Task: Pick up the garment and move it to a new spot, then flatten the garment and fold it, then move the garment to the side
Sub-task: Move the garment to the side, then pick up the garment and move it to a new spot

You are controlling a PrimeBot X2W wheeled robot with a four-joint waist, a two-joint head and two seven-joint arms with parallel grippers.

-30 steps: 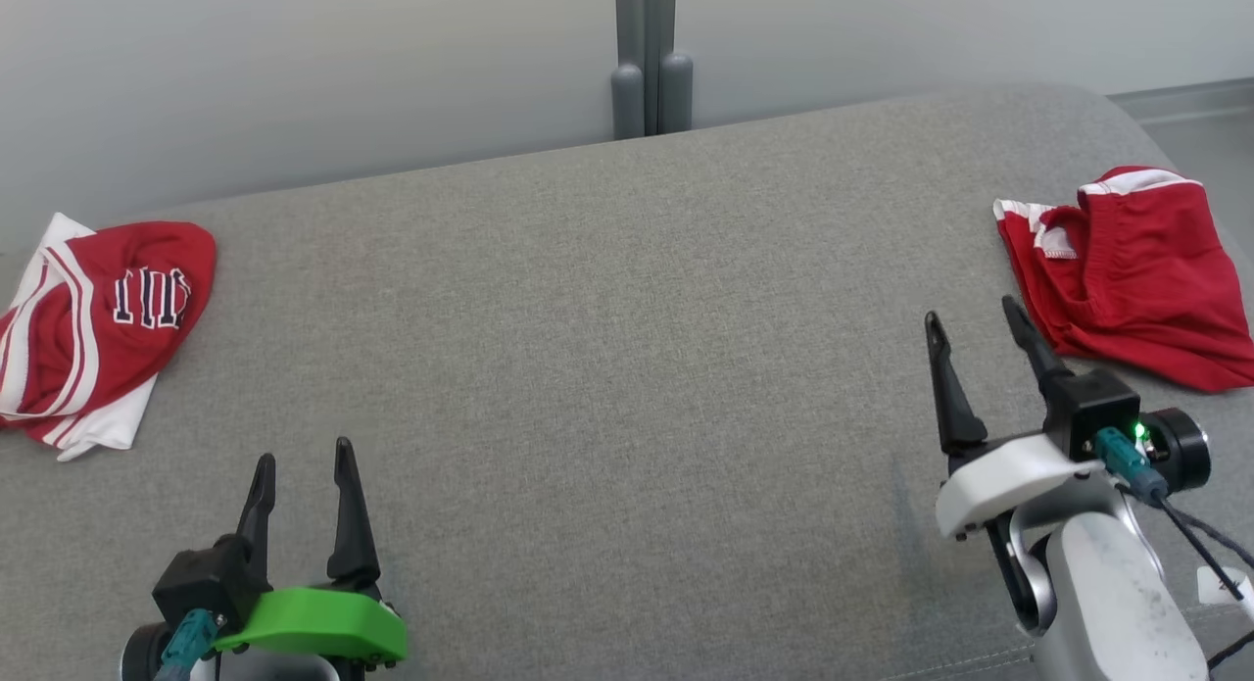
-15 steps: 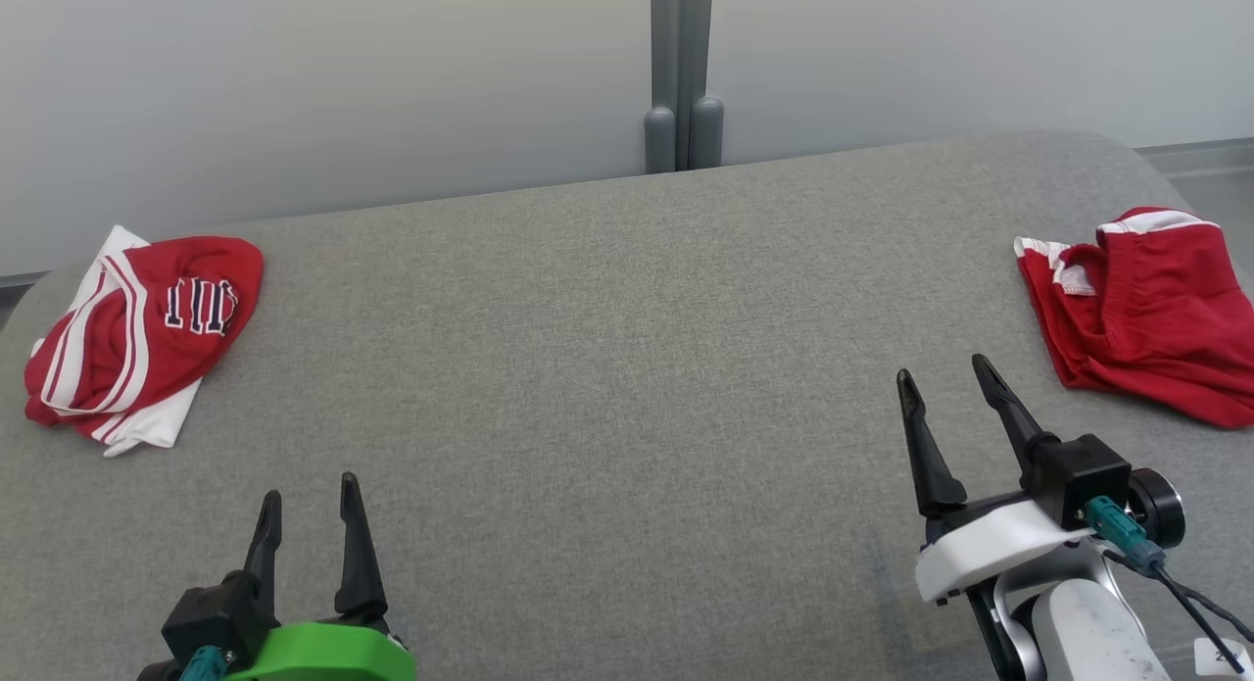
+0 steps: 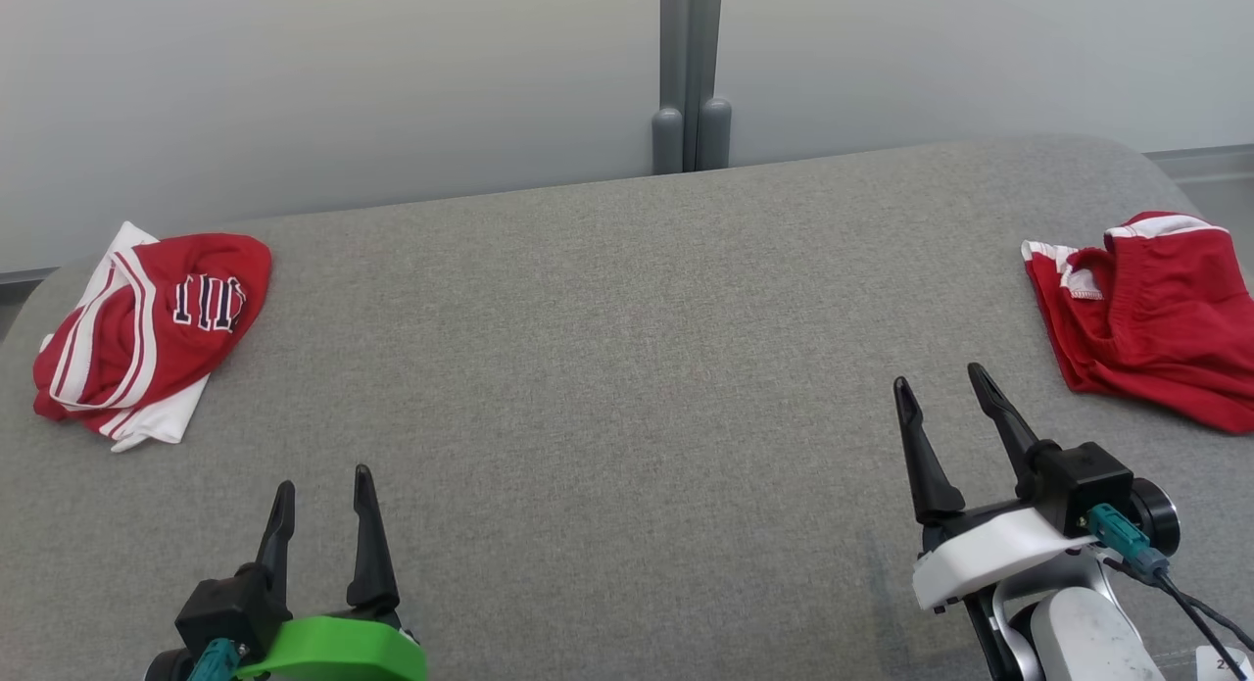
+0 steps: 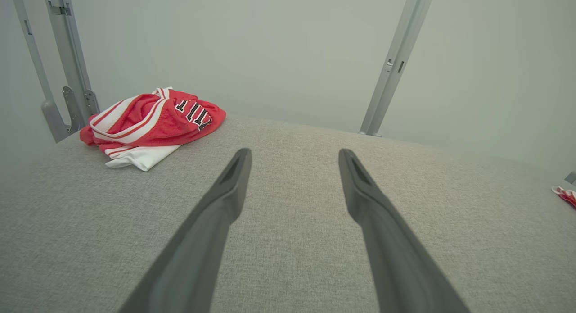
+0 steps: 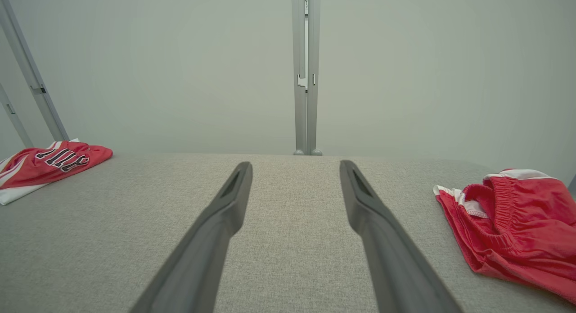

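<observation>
the shorts [image 3: 1156,309] lie crumpled at the table's [image 3: 627,367] right edge, a jersey [image 3: 147,318] bundled at its left edge. left hand [image 3: 323,477] and right hand [image 3: 938,375] hover open, empty. picking up, flattening, folding all seem left.

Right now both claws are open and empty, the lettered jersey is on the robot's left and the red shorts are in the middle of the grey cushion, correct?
Not quite: the head view shows the red shorts at the grey cushion's far right, not its middle. The rest stands: left claw and right claw open and empty, lettered jersey on the left.
</observation>
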